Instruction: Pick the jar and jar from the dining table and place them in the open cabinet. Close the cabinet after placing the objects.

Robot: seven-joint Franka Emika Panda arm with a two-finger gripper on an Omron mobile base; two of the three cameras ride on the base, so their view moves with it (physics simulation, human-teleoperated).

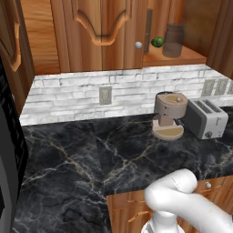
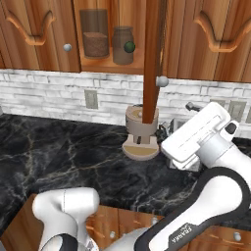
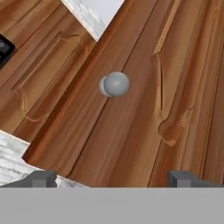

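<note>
1. We see two brown cylindrical jars (image 2: 95,39) on the shelf of the open orange-brown wooden wall cabinet (image 2: 112,64).
2. Our two-finger gripper (image 3: 114,178), jaws wide and empty, faces the door's round silver knob (image 3: 115,84).

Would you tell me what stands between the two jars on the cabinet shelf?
Nothing, in the right base view: the shelf lies bare between the wide jar and the narrower jar.

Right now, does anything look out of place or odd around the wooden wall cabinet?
One arched-panel wooden cabinet door stands open, edge-on over the black marble counter; two brown jars sit on the shelf inside. Nothing looks spilled or damaged.
</note>
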